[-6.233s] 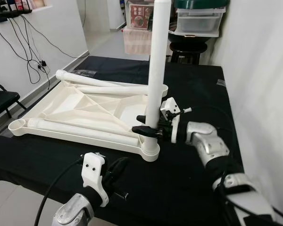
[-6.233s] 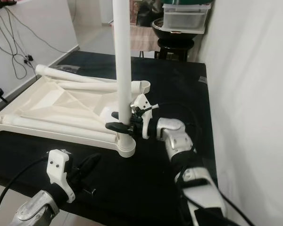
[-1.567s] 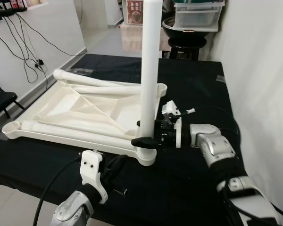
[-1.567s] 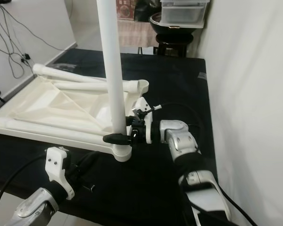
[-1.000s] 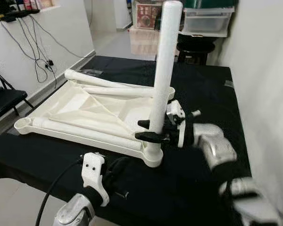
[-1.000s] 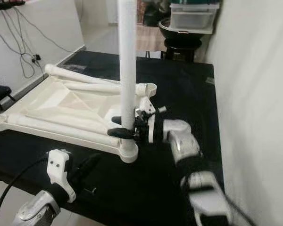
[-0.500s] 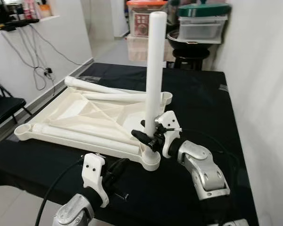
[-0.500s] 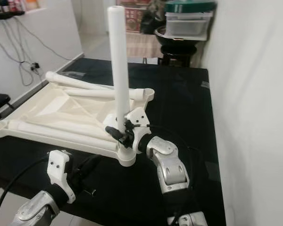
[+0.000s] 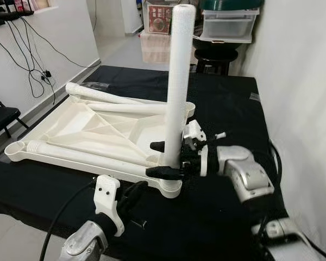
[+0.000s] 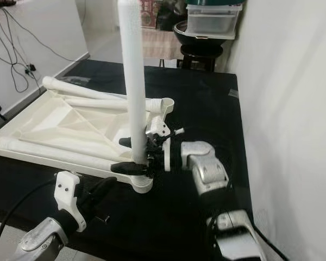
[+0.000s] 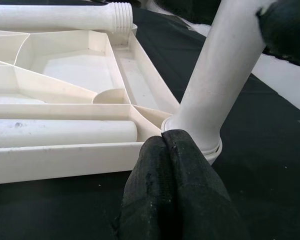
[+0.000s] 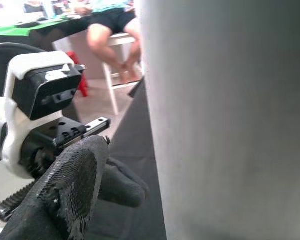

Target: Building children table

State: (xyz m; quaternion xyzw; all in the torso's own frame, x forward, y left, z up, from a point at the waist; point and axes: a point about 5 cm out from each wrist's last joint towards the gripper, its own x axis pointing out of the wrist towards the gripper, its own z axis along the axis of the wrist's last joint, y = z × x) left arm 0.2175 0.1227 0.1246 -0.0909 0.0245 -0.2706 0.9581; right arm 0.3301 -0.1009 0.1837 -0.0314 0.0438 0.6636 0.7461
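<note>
A white child's tabletop point(image 9: 70, 122) lies upside down on the black table point(image 9: 228, 109). One white leg point(image 9: 178, 81) stands upright in its near right corner socket point(image 9: 171, 187). My right gripper point(image 9: 165, 159) is open around this leg just above the socket, one black finger on each side. In the right wrist view there is a gap between the leg point(image 12: 230, 120) and a finger point(image 12: 65, 195). My left gripper point(image 9: 136, 191) is shut and holds nothing, its tips point(image 11: 162, 140) right at the socket's base point(image 11: 212, 147). Other loose legs point(image 9: 87, 154) lie inside the tabletop.
A white wall point(image 9: 304, 81) runs close along the table's right side. Plastic storage boxes point(image 9: 228, 22) and a dark stool point(image 9: 217, 54) stand behind the table. Cables point(image 9: 32, 60) hang on the left wall above a black chair point(image 9: 0, 117). A seated person point(image 12: 110, 30) appears in the right wrist view.
The camera has shifted. My right forearm has swung from below the gripper out to the right, with the gripper open around the upright leg. The left gripper has stayed put.
</note>
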